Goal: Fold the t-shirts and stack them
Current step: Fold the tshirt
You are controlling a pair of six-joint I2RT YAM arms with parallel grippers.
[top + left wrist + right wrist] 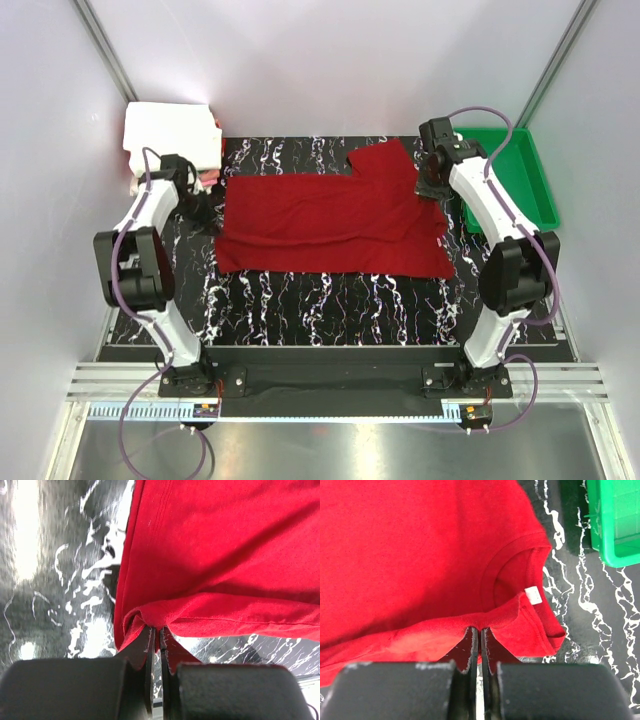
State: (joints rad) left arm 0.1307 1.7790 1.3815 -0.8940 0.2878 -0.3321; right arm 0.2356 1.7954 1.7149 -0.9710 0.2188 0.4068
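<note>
A deep red t-shirt (330, 222) lies spread across the black marbled mat, one sleeve pointing to the far side. My left gripper (208, 218) is shut on its left edge; the left wrist view shows red cloth (210, 555) bunched and pinched at the fingertips (159, 630). At the shirt's right side my right gripper (432, 188) is shut on cloth beside the collar, with the shirt (420, 555) and its small white tag (533, 594) just beyond the jaws (480, 630). Folded t-shirts (172, 135), white on top with pink underneath, sit stacked at the far left corner.
A green plastic tray (515, 175) stands at the far right, also showing as the green tray (615, 525) in the right wrist view. The black marbled mat (330, 305) is bare in front of the shirt. White walls close in on both sides.
</note>
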